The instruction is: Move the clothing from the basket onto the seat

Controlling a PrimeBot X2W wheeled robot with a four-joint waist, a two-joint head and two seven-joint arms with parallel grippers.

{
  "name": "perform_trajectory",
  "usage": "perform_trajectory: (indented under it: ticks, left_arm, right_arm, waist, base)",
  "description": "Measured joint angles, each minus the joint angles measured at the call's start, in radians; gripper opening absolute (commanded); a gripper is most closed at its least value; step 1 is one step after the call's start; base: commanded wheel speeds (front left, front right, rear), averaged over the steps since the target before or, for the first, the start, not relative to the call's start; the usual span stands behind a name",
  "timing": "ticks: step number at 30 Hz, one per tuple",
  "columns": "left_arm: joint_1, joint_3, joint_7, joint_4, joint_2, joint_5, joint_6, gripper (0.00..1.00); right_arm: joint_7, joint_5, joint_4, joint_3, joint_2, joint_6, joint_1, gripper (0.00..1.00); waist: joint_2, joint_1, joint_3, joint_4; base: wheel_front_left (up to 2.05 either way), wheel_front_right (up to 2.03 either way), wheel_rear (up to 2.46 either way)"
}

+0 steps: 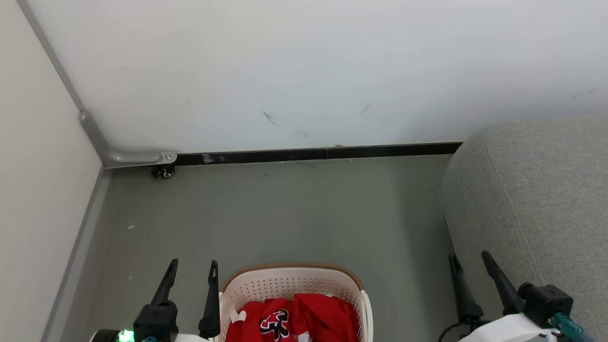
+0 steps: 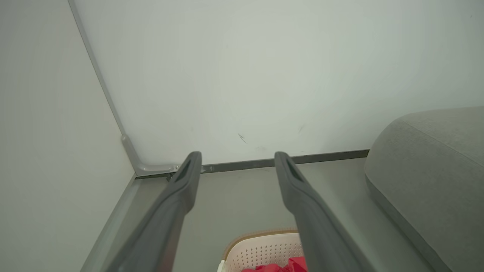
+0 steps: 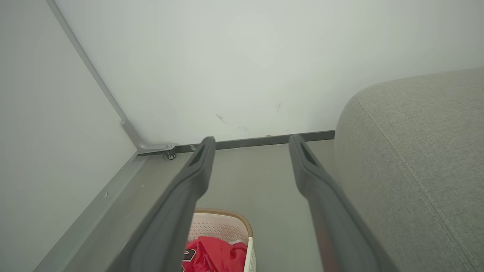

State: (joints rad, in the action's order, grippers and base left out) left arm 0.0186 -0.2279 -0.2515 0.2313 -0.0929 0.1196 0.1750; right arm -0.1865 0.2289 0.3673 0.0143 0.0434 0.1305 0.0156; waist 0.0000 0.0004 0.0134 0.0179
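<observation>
In my head view the basket is at 6 o'clock, standing on the grey-green floor. The lower edge of the picture cuts it, so I see only its far half, with the brown rim and the perforated cream wall. The clothing lies inside the basket as a crumpled red heap, and a black-and-white emblem on it faces up; I cannot separate one garment from another. The seat is at 3 to 4 o'clock, a big light-grey sofa with a rounded edge, and a strip of floor lies between it and the basket. The left jaws are at 7 o'clock, just beside the left wall of the basket, and I cannot tell if they touch it. Their two dark fingers point toward 12 o'clock, spread wide, with nothing between them. The right jaws are at 5 o'clock, before the lower part of the seat. Their fingers lean a little toward 11 o'clock, also wide and empty. In the right wrist view the basket and the red cloth are at 7 o'clock, partly behind one finger. At 12 o'clock rises the white wall with a black skirting strip at its foot. A small caster wheel sits at 10 o'clock in the corner.
</observation>
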Motion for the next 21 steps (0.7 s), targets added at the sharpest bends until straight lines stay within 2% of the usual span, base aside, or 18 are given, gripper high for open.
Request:
perform_trajectory:
  ticks: [21]
  left_arm:
    - [-0.005, 0.006, 0.0, 0.003, 0.0, -0.009, -0.002, 1.0]
  right_arm:
    - [-0.012, 0.001, 0.011, 0.004, 0.0, 0.0, -0.002, 1.0]
  waist:
    - [0.0, -0.0001, -0.012, 0.002]
  base:
    - [0.0, 0.0, 0.0]
